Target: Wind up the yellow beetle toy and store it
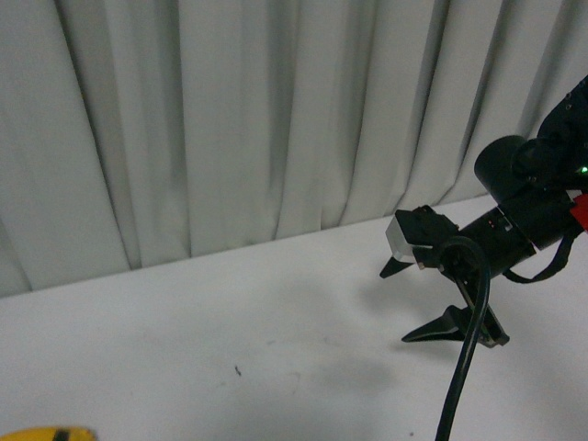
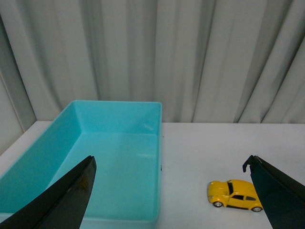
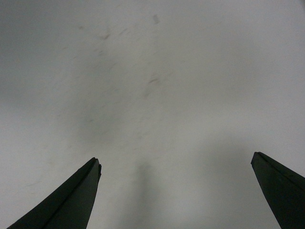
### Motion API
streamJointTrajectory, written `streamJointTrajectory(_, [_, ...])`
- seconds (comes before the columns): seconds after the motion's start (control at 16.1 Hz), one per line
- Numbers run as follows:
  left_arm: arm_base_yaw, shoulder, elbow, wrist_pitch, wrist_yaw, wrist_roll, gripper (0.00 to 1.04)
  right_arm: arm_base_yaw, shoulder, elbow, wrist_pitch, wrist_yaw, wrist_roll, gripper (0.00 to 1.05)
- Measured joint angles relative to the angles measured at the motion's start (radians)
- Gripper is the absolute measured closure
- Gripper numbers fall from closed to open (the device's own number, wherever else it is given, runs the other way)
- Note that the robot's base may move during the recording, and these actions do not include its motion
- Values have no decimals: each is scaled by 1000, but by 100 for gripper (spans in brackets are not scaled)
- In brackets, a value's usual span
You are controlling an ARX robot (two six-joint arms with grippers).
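Observation:
The yellow beetle toy (image 2: pixel 234 194) stands on its wheels on the white table, side-on in the left wrist view, close to one finger of my left gripper (image 2: pixel 171 164). That gripper is open and holds nothing. A sliver of the toy's yellow roof (image 1: pixel 48 434) shows at the bottom left edge of the front view. My right gripper (image 1: pixel 404 303) hangs open over bare table at the right, fingers pointing down and left; in its wrist view the right gripper (image 3: pixel 175 162) has nothing between its fingers.
A turquoise open bin (image 2: pixel 157 143) sits beside the toy, its near wall a short gap away. Grey curtains (image 1: pixel 230 119) close off the back of the table. A black cable (image 1: pixel 464 358) hangs from the right arm.

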Motion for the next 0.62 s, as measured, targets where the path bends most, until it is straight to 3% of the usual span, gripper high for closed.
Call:
streamJointTrajectory(0.56, [0, 0, 0, 0, 0, 0, 7, 87, -440, 93, -73, -34, 51, 7])
streamJointTrajectory(0.62, [0, 0, 0, 0, 0, 0, 7, 122, -511, -27, 253, 118, 185, 13])
